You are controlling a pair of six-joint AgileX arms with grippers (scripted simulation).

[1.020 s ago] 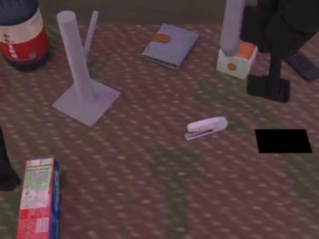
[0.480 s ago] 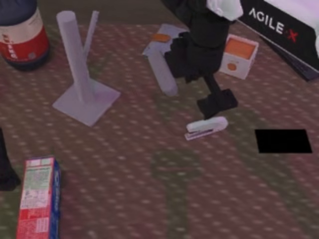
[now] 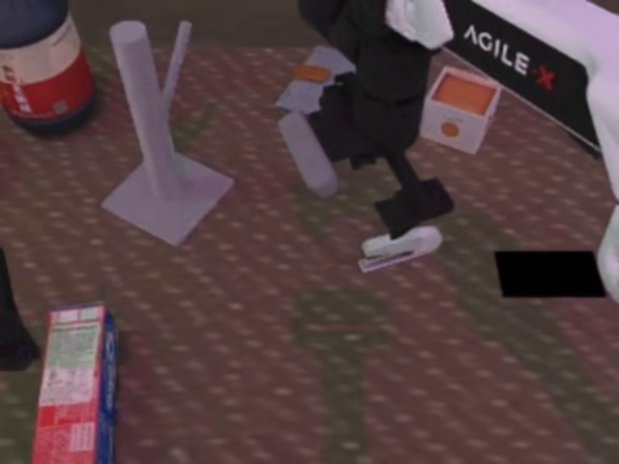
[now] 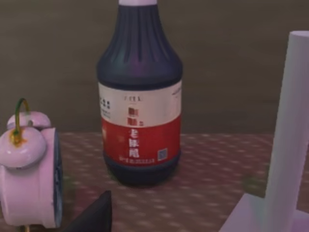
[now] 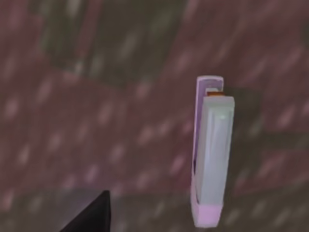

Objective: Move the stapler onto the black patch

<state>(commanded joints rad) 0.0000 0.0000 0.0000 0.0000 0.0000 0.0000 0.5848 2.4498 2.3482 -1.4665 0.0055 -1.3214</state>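
Observation:
The small white stapler (image 3: 401,247) lies on the patterned cloth right of centre, long axis roughly left to right. It is also in the right wrist view, where the stapler (image 5: 212,154) lies flat beside one dark fingertip (image 5: 94,215). My right gripper (image 3: 414,206) hovers just behind the stapler and overlaps its back edge; it looks open and holds nothing. The black patch (image 3: 549,274) is a flat rectangle to the stapler's right, bare. My left arm (image 3: 10,333) stays parked at the left edge, one fingertip (image 4: 94,217) in its wrist view.
A dark sauce bottle (image 3: 44,63) stands back left, next to a white post stand (image 3: 155,145). A grey notebook (image 3: 314,82) and an orange-topped box (image 3: 462,108) sit at the back under my right arm. A red carton (image 3: 75,387) lies front left. An alarm clock (image 4: 29,179) is near my left gripper.
My right arm swung in from the back right and its gripper came down toward the stapler. The stapler and the left arm have not moved.

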